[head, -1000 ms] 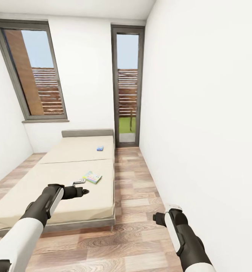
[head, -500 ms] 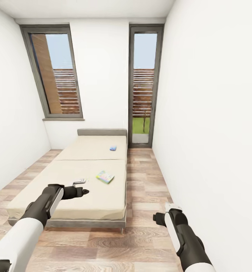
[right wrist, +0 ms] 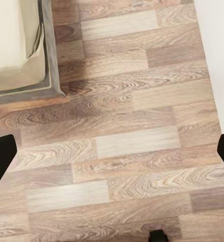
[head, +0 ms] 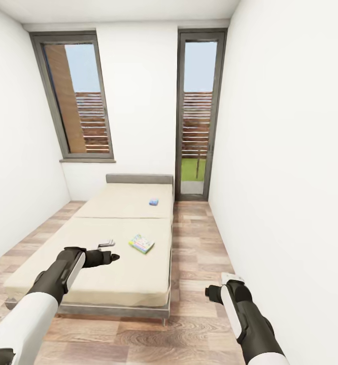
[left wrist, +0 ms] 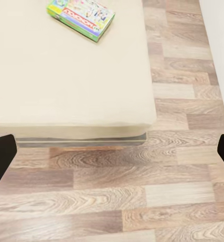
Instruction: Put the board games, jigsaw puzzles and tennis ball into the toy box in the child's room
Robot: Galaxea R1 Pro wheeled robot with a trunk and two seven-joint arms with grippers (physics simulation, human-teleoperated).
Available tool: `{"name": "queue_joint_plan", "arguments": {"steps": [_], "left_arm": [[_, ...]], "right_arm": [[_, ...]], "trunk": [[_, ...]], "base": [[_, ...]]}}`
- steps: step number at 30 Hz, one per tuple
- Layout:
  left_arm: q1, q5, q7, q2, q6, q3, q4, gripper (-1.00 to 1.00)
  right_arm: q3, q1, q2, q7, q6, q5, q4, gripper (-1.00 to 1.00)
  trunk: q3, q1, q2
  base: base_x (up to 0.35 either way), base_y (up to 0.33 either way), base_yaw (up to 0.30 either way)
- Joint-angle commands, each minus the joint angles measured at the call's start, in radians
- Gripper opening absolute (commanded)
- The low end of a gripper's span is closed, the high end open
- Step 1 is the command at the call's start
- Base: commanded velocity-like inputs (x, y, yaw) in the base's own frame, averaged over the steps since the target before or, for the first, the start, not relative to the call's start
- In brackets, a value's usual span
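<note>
Both arms have glossy white upper segments and dark grey forearms inset with a white panel. The left gripper [head: 109, 251] is black with black fingers [head: 106, 244]; the right gripper [head: 213, 293] ends in a stubby black body.

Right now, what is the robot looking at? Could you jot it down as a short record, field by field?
Place: white-walled room, wood-plank floor, two tall windows
Bed: beige mattress, grey headboard, ahead of the robot
Nearer board game: yellow-green box lying flat on the mattress, near its right edge
Farther board game: small blue box near the headboard
Left gripper: open, empty, over the foot of the bed
Right gripper: open, empty, above bare floor
Contact: neither gripper touches a game
</note>
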Motion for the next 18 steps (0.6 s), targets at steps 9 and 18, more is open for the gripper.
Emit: {"name": "queue_joint_plan", "arguments": {"steps": [9, 18], "left_arm": [[-0.001, 0.006, -0.003, 0.000, 0.007, 0.001, -0.001, 1.00], [-0.001, 0.006, -0.006, 0.000, 0.006, 0.000, -0.001, 1.00]], "right_arm": [[-0.002, -0.001, 0.001, -0.007, 0.003, -0.011, -0.001, 1.00], [-0.002, -0.001, 0.000, -0.007, 0.003, -0.016, -0.001, 1.00]], "trunk": [[-0.003, 0.001, -0.002], [-0.005, 0.001, -0.002]], "base": [[0.242, -0.095, 0.000], [0.207, -0.009, 0.000]]}}
